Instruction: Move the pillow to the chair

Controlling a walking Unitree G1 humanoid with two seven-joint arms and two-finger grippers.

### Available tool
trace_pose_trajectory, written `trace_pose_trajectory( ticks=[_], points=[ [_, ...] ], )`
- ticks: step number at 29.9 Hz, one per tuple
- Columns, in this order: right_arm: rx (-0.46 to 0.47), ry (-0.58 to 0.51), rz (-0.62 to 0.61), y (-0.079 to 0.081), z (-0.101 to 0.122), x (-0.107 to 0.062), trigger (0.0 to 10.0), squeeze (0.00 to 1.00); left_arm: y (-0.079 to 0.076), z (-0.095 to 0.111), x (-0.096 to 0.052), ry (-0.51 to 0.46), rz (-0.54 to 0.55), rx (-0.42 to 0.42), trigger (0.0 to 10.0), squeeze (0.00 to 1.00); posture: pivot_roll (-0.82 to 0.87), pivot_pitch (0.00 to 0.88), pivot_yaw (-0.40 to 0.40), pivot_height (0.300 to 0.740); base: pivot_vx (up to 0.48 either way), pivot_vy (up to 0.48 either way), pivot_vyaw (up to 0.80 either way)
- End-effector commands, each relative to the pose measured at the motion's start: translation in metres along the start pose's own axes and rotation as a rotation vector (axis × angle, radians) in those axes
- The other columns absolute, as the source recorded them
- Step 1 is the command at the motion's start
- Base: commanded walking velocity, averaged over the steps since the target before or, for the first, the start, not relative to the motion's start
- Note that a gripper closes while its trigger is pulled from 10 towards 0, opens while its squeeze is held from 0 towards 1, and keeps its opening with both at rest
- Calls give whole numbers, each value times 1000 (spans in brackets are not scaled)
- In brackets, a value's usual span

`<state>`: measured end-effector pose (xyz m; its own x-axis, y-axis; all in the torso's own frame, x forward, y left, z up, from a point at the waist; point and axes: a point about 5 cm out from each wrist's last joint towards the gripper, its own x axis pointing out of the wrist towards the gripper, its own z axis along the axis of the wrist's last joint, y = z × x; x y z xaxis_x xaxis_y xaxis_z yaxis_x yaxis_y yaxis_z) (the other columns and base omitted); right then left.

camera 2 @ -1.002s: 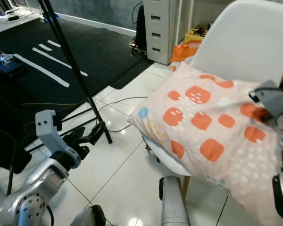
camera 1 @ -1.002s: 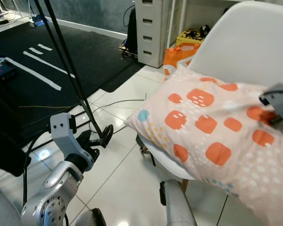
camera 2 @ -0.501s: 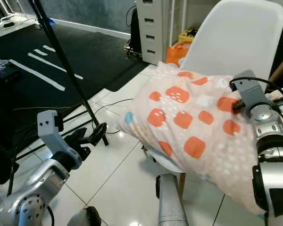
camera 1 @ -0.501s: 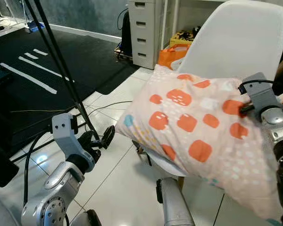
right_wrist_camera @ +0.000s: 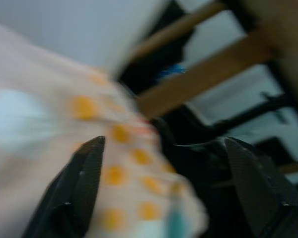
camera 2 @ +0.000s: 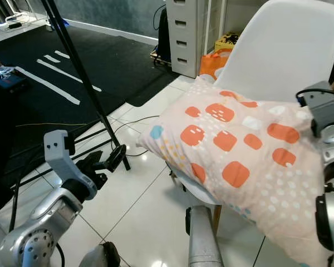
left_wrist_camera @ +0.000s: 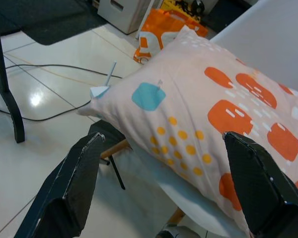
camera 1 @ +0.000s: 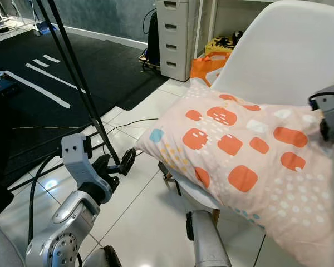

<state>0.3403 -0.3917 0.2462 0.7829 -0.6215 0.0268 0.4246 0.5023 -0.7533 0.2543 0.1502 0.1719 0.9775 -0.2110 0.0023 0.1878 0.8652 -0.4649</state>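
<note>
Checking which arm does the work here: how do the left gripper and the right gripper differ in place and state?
The left gripper hangs over the floor, apart from the pillow; the right gripper is at the pillow's far end by the chair. In the left wrist view the pillow is sharp; in the right it is blurred. Both are open.

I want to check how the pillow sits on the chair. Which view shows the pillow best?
The left eye view: nearly the whole pillow lies across the white chair, one corner overhanging the seat. The right eye view shows much the same. The left wrist view gives that corner close up; the right wrist view is a blurred patch.
</note>
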Motion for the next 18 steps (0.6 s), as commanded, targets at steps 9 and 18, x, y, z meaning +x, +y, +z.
trace_pose_trajectory(
  ticks=[9,18],
  points=[
    [359,-276,279,44,77,-11,10000,694,5,3,5,-34,18,9,10000,0,-180,71,41,460,0,0,0],
    [517,-378,672,138,104,-58,10000,0,20,7,7,-39,68,125,10000,0,-151,54,55,492,0,0,0]
  ],
)
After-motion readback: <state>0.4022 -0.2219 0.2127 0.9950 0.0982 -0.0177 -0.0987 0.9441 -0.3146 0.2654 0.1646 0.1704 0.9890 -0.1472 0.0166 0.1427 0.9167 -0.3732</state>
